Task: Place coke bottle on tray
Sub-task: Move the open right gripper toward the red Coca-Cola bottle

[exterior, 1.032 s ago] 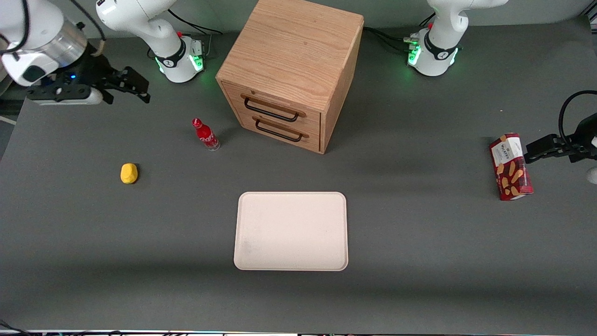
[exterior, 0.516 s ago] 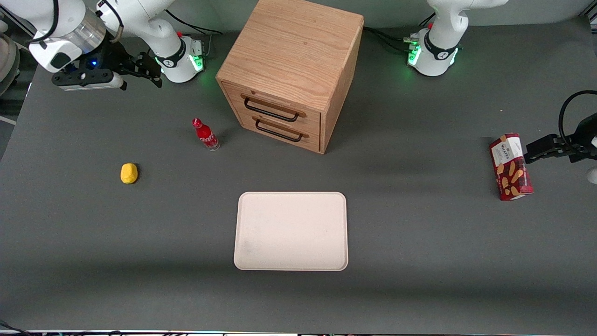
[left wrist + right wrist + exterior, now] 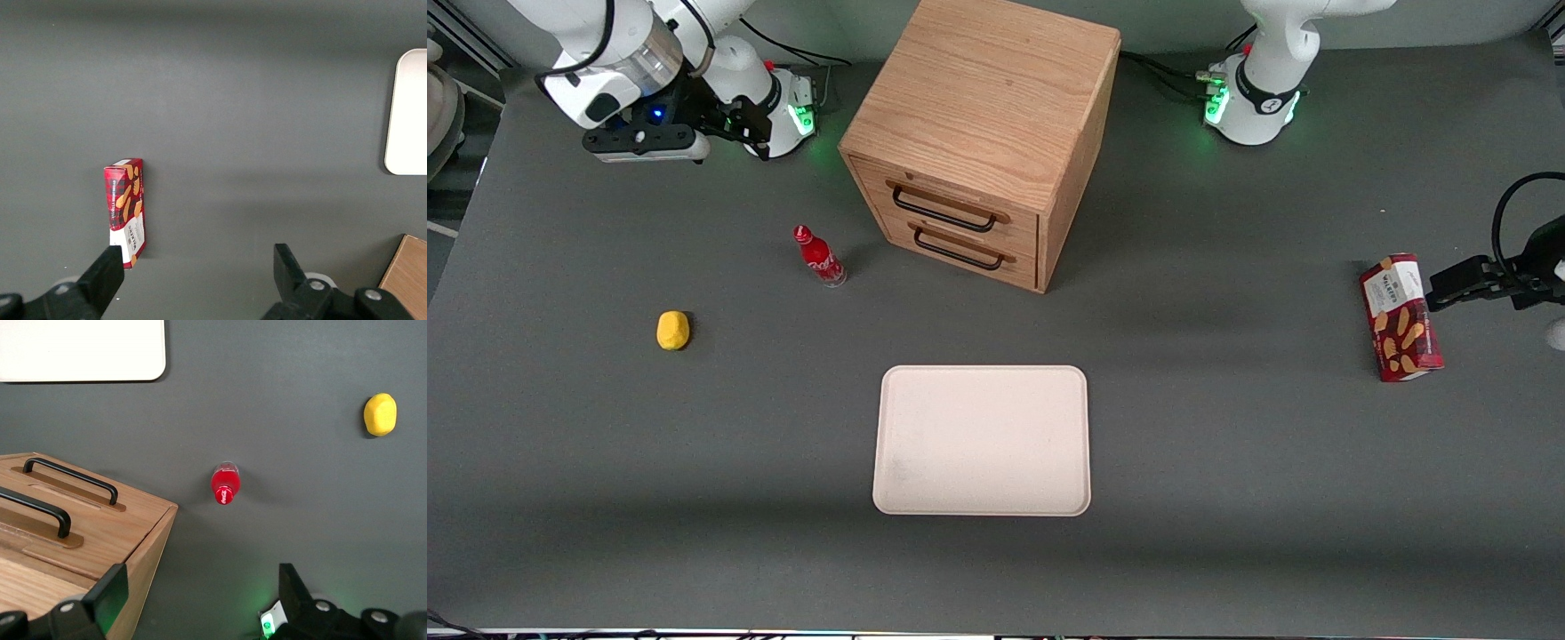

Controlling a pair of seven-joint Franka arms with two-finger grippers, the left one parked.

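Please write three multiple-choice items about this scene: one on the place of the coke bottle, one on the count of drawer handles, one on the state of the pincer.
1. The coke bottle stands
A. on the tray
B. on the table beside the wooden cabinet
C. in a drawer

2. Handles on the cabinet front:
A. one
B. two
C. three

3. The pincer is
A. open and empty
B. shut on the bottle
C. shut on the yellow object

Answers: 1 B, upright on the table, tray bare. 2 B, two dark handles. 3 A, fingers spread, high above the table near the arm's base.
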